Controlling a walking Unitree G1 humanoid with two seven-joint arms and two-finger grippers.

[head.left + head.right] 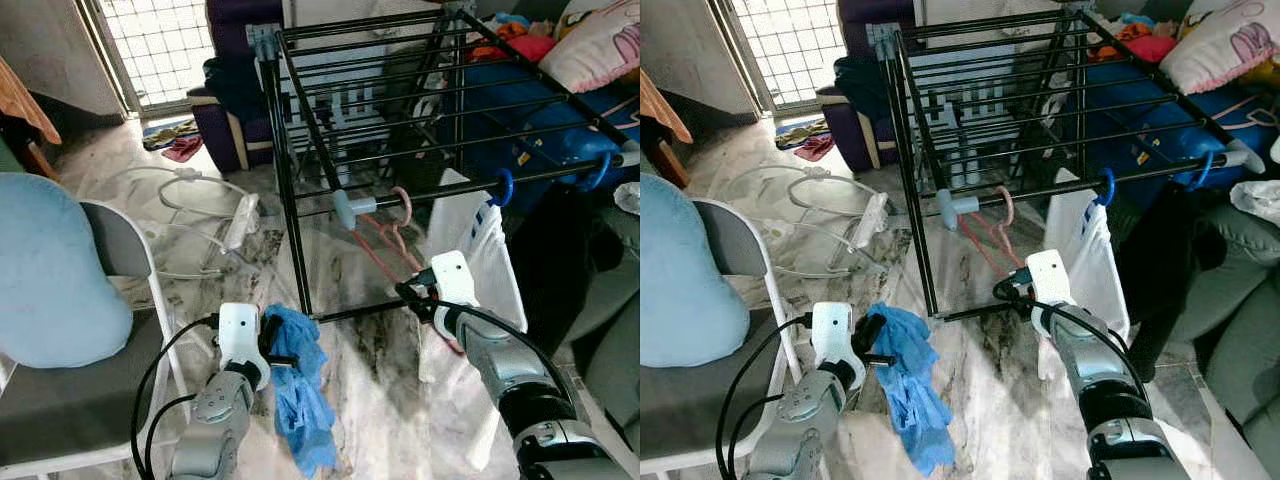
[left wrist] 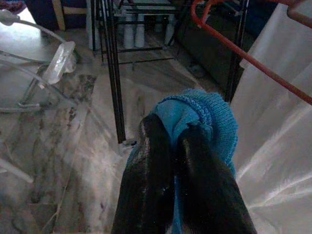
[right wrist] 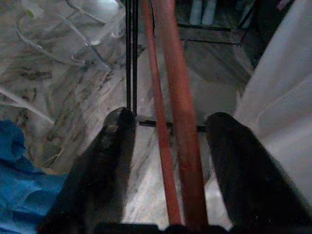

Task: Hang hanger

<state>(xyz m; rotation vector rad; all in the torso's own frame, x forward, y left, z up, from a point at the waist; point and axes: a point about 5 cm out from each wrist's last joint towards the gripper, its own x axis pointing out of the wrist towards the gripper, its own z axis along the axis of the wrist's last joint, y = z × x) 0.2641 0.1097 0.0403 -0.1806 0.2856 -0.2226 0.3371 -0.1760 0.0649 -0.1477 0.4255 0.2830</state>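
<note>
Marble-veined floor runs under a black wire drying rack, on whose front rail the thin pink hanger hooks beside a white garment. The right gripper has its fingers spread wide, the hanger's slim rods passing between them ungripped. The left gripper pinches a soft blue knitted cloth, fingers closed on it. Risk, as I judge it: a nudge from the open fingers could unseat the hook, or the dangling cloth could snag the rack's leg.
</note>
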